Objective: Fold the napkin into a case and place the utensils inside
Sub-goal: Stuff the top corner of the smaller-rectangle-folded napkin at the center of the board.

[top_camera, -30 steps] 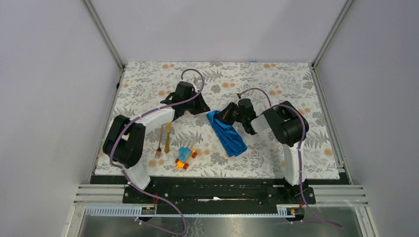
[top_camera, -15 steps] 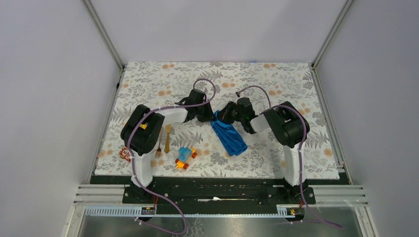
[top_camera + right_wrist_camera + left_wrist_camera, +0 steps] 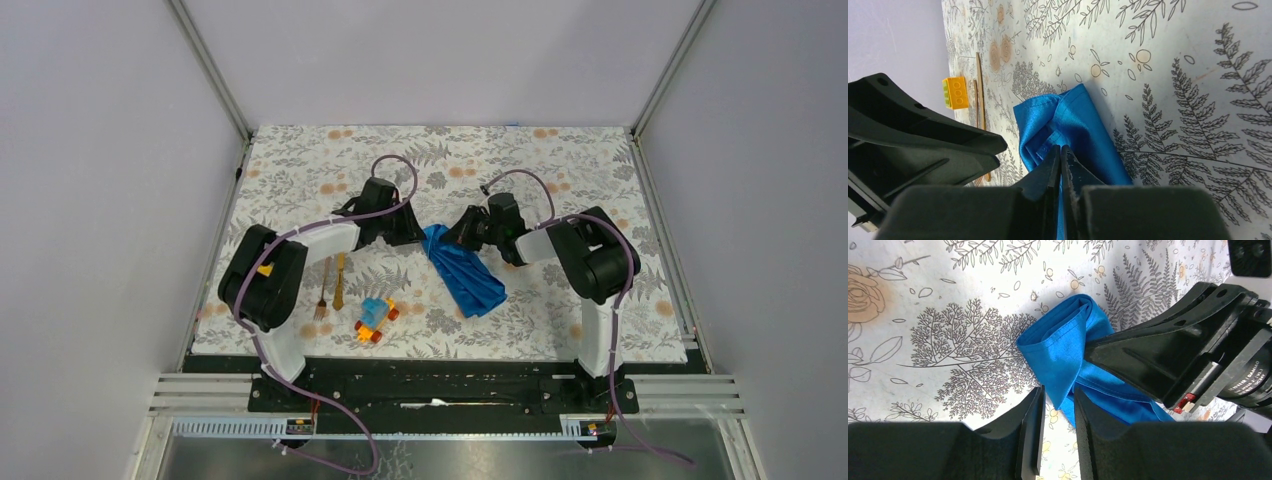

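Note:
The blue napkin (image 3: 465,272) lies bunched in a long strip on the mat, between the two arms. My right gripper (image 3: 453,240) is shut on its far end, and a thin edge of cloth shows between the closed jaws in the right wrist view (image 3: 1060,150). My left gripper (image 3: 417,238) stands just left of that end with its jaws narrowly apart (image 3: 1058,395). A folded corner of the napkin (image 3: 1060,352) points into that gap. The golden fork (image 3: 322,296) and knife (image 3: 340,280) lie side by side on the mat at the left, untouched.
A blue-and-orange toy car (image 3: 375,320) sits near the front edge, between the utensils and the napkin. A yellow block (image 3: 955,92) shows beyond the napkin in the right wrist view. The floral mat (image 3: 560,150) is walled on three sides.
My left gripper has come right up to the napkin's far end, its elbow swinging right then back left. The right gripper has shifted slightly away with the cloth.

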You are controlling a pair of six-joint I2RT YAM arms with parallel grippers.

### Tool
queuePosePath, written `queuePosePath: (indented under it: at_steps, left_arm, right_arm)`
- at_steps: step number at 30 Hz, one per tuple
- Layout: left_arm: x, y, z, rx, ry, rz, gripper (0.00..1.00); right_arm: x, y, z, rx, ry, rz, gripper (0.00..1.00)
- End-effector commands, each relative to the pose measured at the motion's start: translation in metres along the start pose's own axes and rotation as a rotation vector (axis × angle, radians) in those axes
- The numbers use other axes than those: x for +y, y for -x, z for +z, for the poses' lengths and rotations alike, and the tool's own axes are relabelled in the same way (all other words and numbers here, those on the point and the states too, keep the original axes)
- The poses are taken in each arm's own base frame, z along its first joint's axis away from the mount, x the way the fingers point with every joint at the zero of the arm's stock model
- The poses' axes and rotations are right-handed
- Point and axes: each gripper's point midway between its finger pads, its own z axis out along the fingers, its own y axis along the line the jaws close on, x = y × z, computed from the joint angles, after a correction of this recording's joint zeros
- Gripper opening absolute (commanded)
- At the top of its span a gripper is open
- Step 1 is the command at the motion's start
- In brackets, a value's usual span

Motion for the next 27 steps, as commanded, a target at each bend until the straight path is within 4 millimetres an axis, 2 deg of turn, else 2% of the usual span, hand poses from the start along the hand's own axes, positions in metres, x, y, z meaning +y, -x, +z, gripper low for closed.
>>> queuePosePath:
  at_steps: [1, 5, 13, 18, 22, 24, 27]
  left_arm:
    - [-0.003, -0.006, 0.008, 0.019, -0.044, -0.011, 0.31]
    - [0.002, -0.01, 0.016, 0.027, -0.035, -0.02, 0.31]
    - [0.019, -0.02, 0.034, 0.054, 0.01, -0.035, 0.25]
    - [0.018, -0.024, 0.039, 0.062, 0.014, -0.03, 0.24]
    - [0.014, -0.023, 0.031, 0.051, 0.01, -0.023, 0.26]
    - [0.012, -0.02, 0.021, 0.038, 0.006, -0.015, 0.31]
    - [0.009, -0.012, 0.008, 0.015, -0.021, -0.029, 0.33]
  right_arm:
    - [0.018, 0.004, -0.004, 0.018, 0.055, -0.034, 0.05]
    - [0.015, -0.003, 0.005, 0.04, 0.075, -0.003, 0.02]
    - [0.027, -0.019, 0.024, 0.073, 0.12, 0.006, 0.0]
    - [0.025, -0.013, 0.033, 0.03, 0.111, -0.008, 0.0]
    - [0.019, -0.003, 0.039, 0.005, 0.087, -0.016, 0.02]
    - [0.023, -0.001, 0.033, 0.007, 0.089, -0.022, 0.05]
    - [0.025, -0.002, 0.023, 0.023, 0.085, -0.025, 0.13]
